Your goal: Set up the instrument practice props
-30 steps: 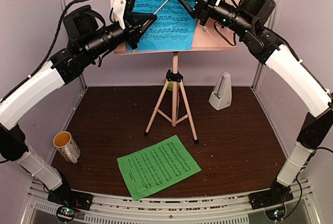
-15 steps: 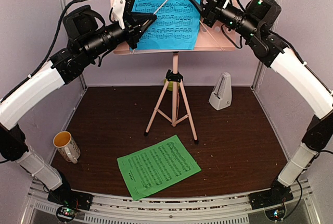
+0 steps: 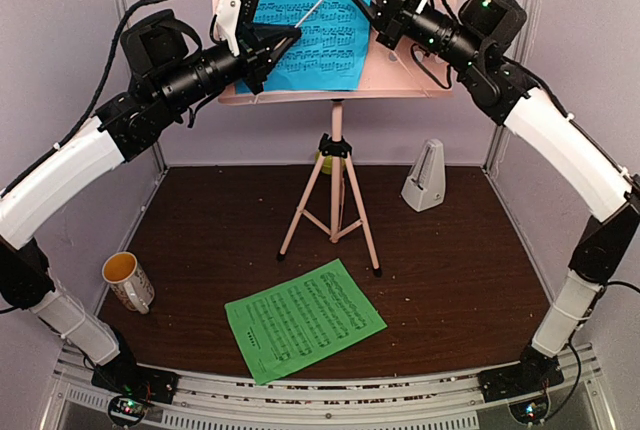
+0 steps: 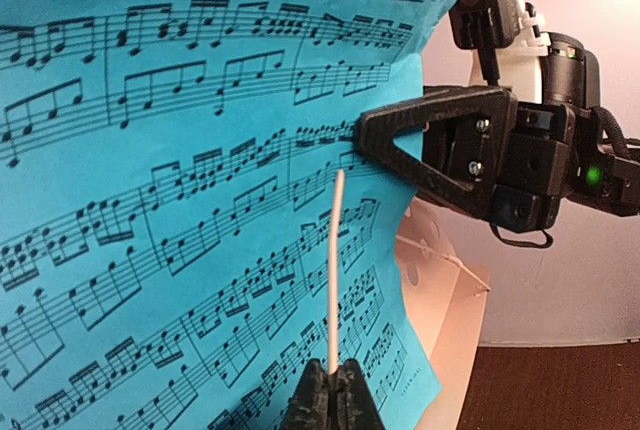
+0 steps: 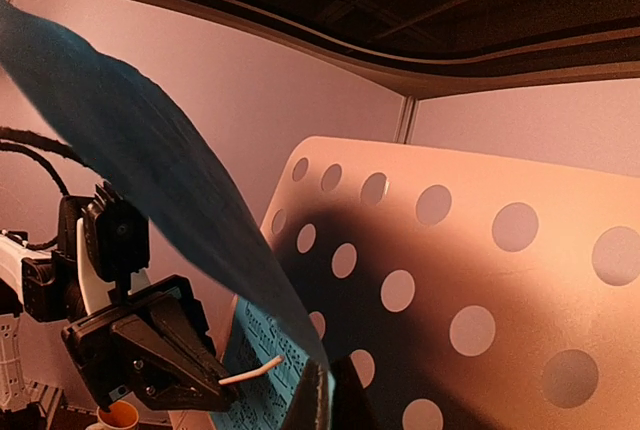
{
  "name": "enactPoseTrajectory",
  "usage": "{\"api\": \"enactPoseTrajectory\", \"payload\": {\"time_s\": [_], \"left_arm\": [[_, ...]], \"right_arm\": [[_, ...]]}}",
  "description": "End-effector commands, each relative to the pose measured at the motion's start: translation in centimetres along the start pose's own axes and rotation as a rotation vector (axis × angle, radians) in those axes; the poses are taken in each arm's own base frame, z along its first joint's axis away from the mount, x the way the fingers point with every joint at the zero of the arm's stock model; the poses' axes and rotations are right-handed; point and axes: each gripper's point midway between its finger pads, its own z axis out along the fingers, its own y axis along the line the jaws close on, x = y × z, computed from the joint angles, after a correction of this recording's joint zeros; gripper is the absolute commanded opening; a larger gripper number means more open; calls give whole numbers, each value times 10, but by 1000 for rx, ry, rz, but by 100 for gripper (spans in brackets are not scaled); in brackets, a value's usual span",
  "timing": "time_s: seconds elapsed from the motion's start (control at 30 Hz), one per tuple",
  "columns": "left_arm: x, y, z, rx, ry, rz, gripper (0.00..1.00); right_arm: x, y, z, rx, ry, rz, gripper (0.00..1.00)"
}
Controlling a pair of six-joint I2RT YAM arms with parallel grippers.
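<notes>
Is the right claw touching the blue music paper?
Touching. The left wrist view shows the right gripper closed, pinching the right edge of the blue sheet.

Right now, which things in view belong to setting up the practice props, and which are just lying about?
Job: pink music stand, blue sheet pinched by right gripper, green sheet, white metronome, thin white rod in left gripper.
Lying about: orange-lined mug, lime-green item hidden behind the stand.

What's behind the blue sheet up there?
The pink perforated stand desk, showing only around the edges of the blue sheet; the stretch directly behind is covered.
</notes>
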Motion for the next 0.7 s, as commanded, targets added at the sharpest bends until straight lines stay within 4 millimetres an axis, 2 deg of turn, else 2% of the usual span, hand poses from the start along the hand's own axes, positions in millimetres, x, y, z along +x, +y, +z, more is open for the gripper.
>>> {"api": "enactPoseTrajectory", "payload": {"time_s": [0.0, 0.4, 0.67], "left_arm": [[-52, 7, -12, -9, -160, 37, 0], [-52, 7, -13, -11, -161, 33, 0], [-52, 8, -13, -18, -160, 32, 0]], "right_arm": [[-20, 8, 6, -36, -60, -4, 0], [-18, 13, 15, -57, -85, 21, 0], [-8, 17, 19, -73, -71, 49, 0]]}}
